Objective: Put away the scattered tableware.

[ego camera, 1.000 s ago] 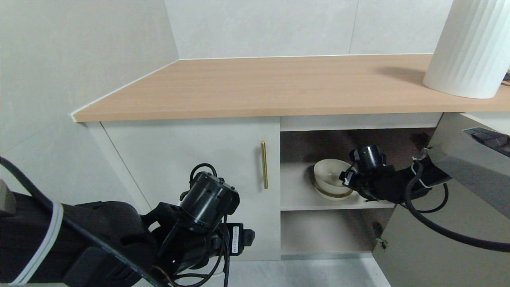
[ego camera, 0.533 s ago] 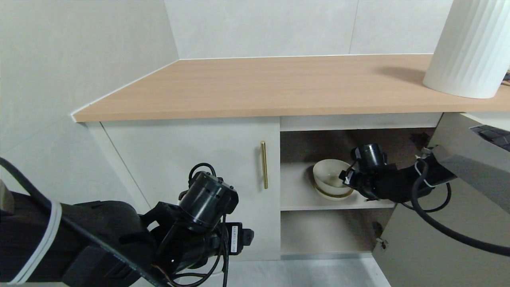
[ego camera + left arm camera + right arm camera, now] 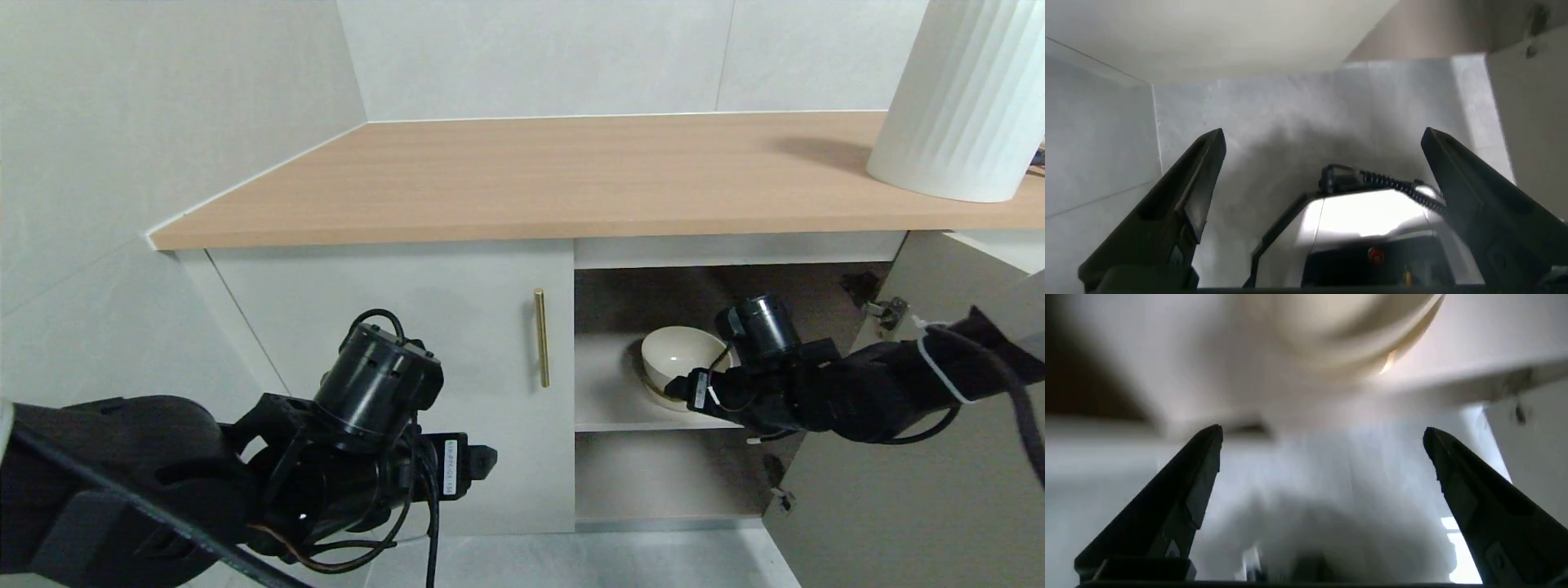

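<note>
Hiding bowl [image 3: 684, 351] base: R gripper [image 3: 681, 390], jaws spread.

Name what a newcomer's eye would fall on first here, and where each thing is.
The open cupboard draws the eye: a cream bowl sits on its upper shelf, the right claw open just in front of it. A tall white ribbed vessel stands far right on the wooden counter.

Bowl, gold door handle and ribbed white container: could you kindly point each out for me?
Bowl [image 3: 682, 354]: head view, inner wall.
Gold door handle [image 3: 540, 336]: head view, mid-bar.
Ribbed white container [image 3: 955, 98]: head view, side wall.
</note>
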